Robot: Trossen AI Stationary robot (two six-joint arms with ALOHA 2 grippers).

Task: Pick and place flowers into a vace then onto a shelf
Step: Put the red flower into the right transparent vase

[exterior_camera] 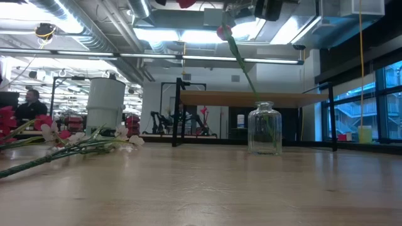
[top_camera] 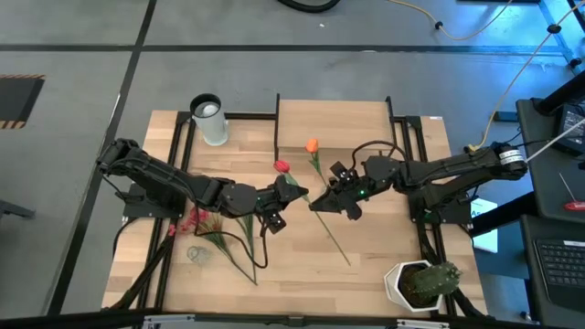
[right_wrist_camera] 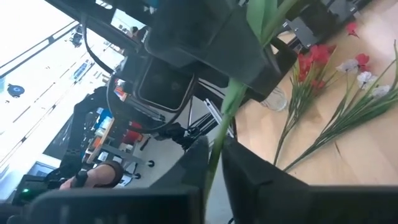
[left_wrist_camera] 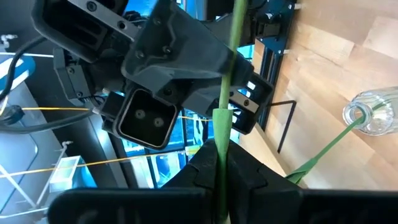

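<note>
Both grippers meet high over the table's middle, the left shut on the stem of the red tulip, the right still closing around it. My left gripper comes from the left and my right gripper from the right. An orange tulip stands with its stem's lower end in the clear glass vase, leaning toward the far left. Red and white blossom sprigs lie flat on the table at the left. The light-wood shelf stands at the far middle. My left gripper pinches the red tulip's green stem between its two fingers. The fingers come level from the table's left and lie across the stem. The tulip is lifted clear of the table. My right gripper is closing around the same stem with its two fingers, level from the table's right and across the stem, close beside the left fingers. The leaves rise past the hold.
A white cylinder stands at the far left beside the shelf. A green cactus in a white pot sits at the near right corner. Bare tabletop lies in front of the grippers.
</note>
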